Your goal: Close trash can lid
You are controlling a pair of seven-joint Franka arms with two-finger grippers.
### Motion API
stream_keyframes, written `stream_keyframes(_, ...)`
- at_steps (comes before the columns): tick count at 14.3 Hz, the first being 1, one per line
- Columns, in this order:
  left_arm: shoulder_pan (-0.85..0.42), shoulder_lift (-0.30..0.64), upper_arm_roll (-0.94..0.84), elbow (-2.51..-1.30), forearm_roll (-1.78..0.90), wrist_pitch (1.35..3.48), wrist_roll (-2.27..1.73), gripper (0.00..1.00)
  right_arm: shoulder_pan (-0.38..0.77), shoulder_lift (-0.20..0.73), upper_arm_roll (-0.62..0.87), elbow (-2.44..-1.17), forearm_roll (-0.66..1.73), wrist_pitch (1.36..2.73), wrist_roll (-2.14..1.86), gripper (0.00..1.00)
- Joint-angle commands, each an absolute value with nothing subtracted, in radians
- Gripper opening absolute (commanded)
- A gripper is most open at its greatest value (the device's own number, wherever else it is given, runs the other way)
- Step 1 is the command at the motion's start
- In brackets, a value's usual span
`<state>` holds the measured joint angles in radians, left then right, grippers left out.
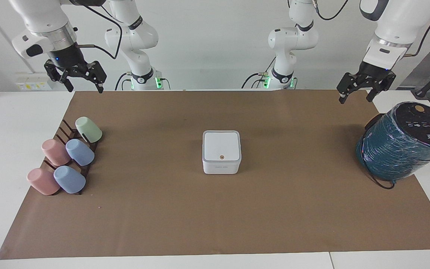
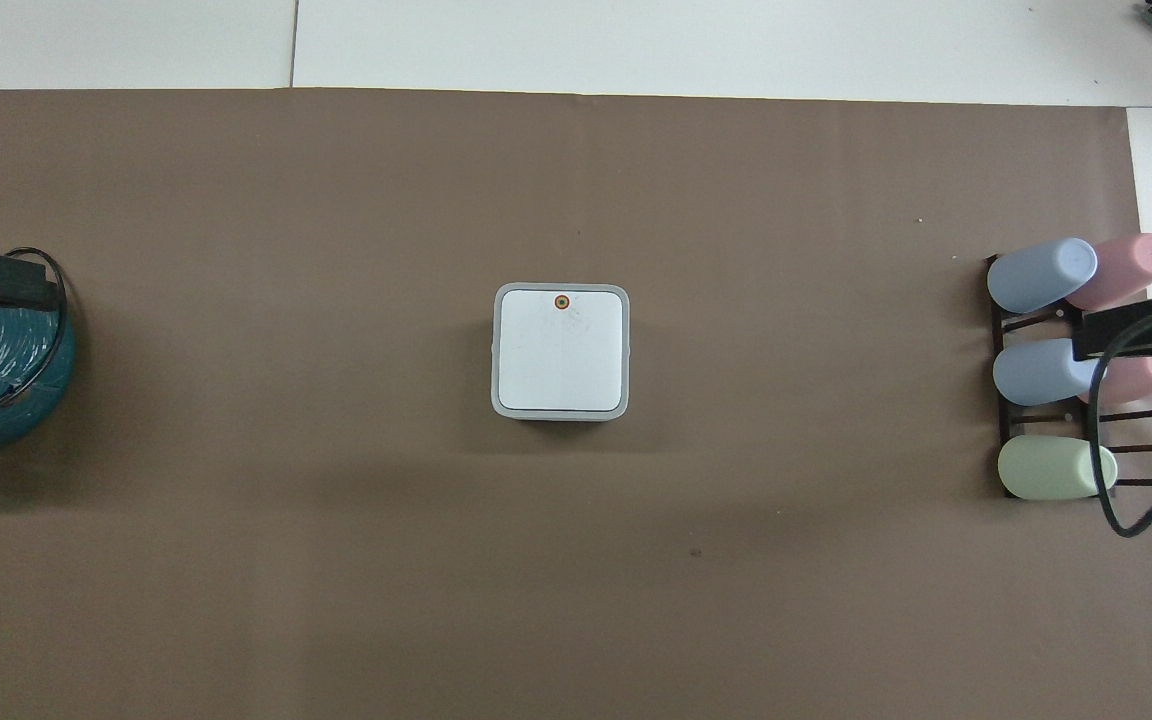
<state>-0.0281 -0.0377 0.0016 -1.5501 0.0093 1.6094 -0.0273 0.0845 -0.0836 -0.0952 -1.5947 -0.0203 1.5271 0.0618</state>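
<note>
The white square trash can (image 1: 221,166) stands mid-mat. Its lid (image 1: 221,146), with an orange-brown dot, lies flat and shut on the can; it also shows in the overhead view (image 2: 561,352). My left gripper (image 1: 355,98) is open and empty, raised over the mat's corner toward the left arm's end, well apart from the can. In the overhead view the left gripper (image 2: 6,280) is over the teal cylinder's edge. My right gripper (image 1: 84,89) is open and empty, waiting raised above the cup rack's end of the table, and is also seen from overhead (image 2: 1136,335).
A large teal-wrapped cylinder (image 1: 401,145) with a black top lies at the left arm's end of the mat. A dark rack with several pastel cups (image 1: 67,158) sits at the right arm's end. A brown mat (image 1: 215,216) covers the table.
</note>
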Motion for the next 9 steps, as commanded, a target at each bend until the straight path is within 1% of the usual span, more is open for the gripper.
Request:
stream_keyframes(1, -0.014, 0.023, -0.008, -1.447, 0.031, 1.526, -0.005, 1.0, 0.078, -0.101, -0.095, -1.605, 0.0, 1.511, 0.038, 1.0)
stream_keyframes(5, -0.015, -0.026, -0.011, -1.522, 0.025, 1.513, -0.003, 1.0, 0.078, -0.101, -0.095, -1.605, 0.0, 1.511, 0.04, 1.0)
stream_keyframes(7, -0.017, -0.06, -0.011, -1.587, 0.025, 1.519, -0.005, 1.0, 0.078, -0.101, -0.094, -1.605, 0.0, 1.511, 0.038, 1.0)
stream_keyframes(9, -0.015, -0.064, -0.011, -1.592, 0.025, 1.52, -0.005, 1.0, 0.078, -0.101, -0.095, -1.605, 0.0, 1.511, 0.038, 1.0)
